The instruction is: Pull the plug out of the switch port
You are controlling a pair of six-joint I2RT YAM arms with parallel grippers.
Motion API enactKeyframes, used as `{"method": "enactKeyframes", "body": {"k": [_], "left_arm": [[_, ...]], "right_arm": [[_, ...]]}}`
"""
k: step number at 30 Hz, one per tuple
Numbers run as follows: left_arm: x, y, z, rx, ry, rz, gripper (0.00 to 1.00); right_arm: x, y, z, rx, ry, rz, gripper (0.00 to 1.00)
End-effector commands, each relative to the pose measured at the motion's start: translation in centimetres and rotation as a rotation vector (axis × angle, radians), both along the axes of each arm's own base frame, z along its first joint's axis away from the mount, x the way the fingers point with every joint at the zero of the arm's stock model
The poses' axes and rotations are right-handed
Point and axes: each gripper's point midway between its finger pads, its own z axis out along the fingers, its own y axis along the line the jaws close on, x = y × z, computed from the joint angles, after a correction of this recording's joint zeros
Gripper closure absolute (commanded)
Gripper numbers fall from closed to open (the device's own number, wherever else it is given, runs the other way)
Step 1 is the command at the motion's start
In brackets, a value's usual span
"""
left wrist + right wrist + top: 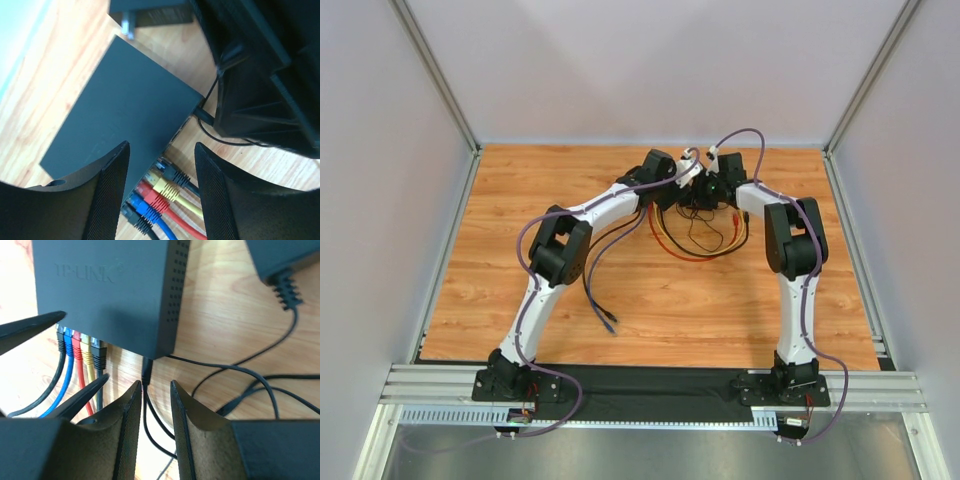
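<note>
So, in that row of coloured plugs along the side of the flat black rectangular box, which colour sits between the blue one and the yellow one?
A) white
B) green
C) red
C: the right wrist view shows the red plug seated between the blue plug and the yellow plug in the side of the flat black rectangular switch.

Top camera looks down from behind; both wrist cameras share the switch (125,100), close ahead of left gripper (161,150) and right gripper (155,385).
</note>
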Motion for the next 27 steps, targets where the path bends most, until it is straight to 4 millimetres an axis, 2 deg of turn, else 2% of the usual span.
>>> {"method": "enactKeyframes", "body": {"k": [1,8,12,13,14,19,27], "left_arm": [[0.3,0.0,0.5,0.045,-0.012,-0.025,0.37],[1.3,0.5,-0.9,0.093,0.017,0.022,0.37],[2.2,1.0,-0.3,0.094,-0.014,0.079,0.37],[2.2,1.0,-0.7,0.101,-0.008,0.085,0.37],[2.5,0.8,0.0,0.089,-0.016,0.091,0.38],[2.5,1.1,-0.9,0.122,-0.006,0.093,0.39],[2.4,0.9,-1.0,0.139,-0.013,0.082,0.39]], "right_arm": [[-0.3,-1.6,0.5,-0.059,0.0,-0.042,0.68],[-0.6,-0.3,0.5,0.003,0.011,-0.029,0.69],[-1.0,0.4,0.6,-0.005,0.005,-0.023,0.69],[-1.2,0.7,0.7,-0.007,0.002,-0.019,0.69],[-1.1,0.7,1.0,-0.011,-0.009,-0.025,0.69],[-1.4,1.1,1.5,-0.001,-0.017,-0.039,0.69],[-0.9,1.2,1.2,-0.002,-0.026,-0.071,0.7]]}}
